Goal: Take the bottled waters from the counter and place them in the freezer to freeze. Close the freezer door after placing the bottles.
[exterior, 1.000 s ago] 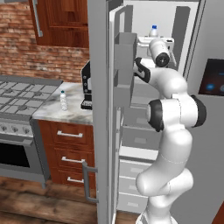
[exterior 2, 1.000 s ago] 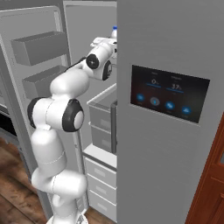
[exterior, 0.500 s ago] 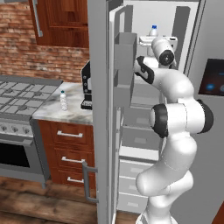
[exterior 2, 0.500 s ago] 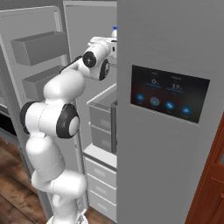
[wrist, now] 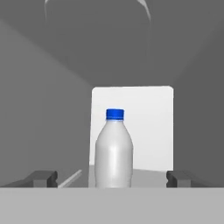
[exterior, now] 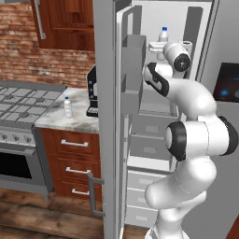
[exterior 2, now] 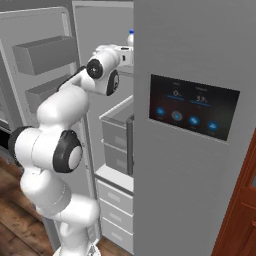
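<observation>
Bottled water (wrist: 113, 151), blue-capped, stands upright on a freezer (exterior: 161, 112) shelf beyond the wide-open gripper's (wrist: 111, 178) fingertips (wrist: 43, 178), untouched; second bottle (exterior: 68, 107) upright on the marble counter (exterior: 65, 121) beside the stove (exterior: 21, 100).

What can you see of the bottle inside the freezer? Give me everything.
The bottle is small, pale plastic with a blue cap, standing upright on a pale shelf in the upper part of the freezer. In the hand view it sits centred beyond the open fingers, which stand clear of it. Nothing else touches it. Its label cannot be made out.
</observation>
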